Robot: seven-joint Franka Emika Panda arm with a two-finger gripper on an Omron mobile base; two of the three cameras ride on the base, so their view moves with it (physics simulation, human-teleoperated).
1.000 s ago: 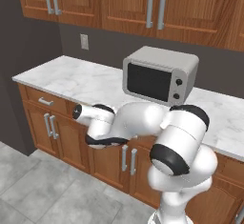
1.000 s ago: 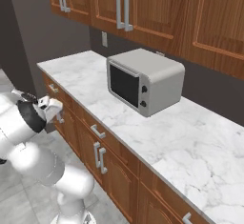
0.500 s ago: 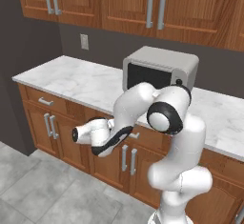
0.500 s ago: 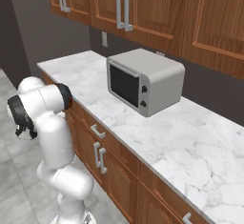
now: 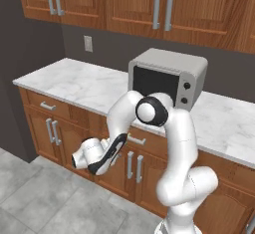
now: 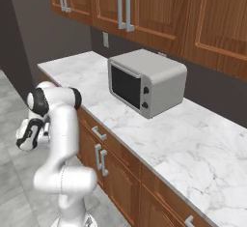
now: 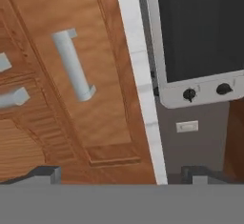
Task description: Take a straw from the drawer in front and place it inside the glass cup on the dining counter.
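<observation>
The drawer [image 7: 90, 75] is shut. Its brown raised-panel front and silver bar handle [image 7: 71, 66] lie ahead of the hand, turned sideways in the hand view. It sits under the marble wall counter, below the microwave, and its handle [image 5: 136, 140] shows just past the arm. The drawer [image 6: 96, 130] shows again beside the arm's trunk. My gripper [image 7: 121, 174] is open, its tips far apart with nothing between them, and still some way short of the drawer front. The hand [image 5: 83, 158] hangs low in front of the cabinet doors. The straw, the glass cup and the dining counter are out of view.
A silver microwave [image 5: 168, 78] stands on the marble wall counter [image 5: 74, 81]. Cabinet doors with vertical handles [image 5: 133, 164] sit under the drawer. A narrower drawer [image 5: 48, 106] is at the left. Upper cabinets hang overhead, above a grey tiled floor [image 5: 45, 203].
The arm has unfolded: its elbow has swung up in front of the microwave, and the hand has dropped from counter height to cabinet-door height. The jaws stayed open.
</observation>
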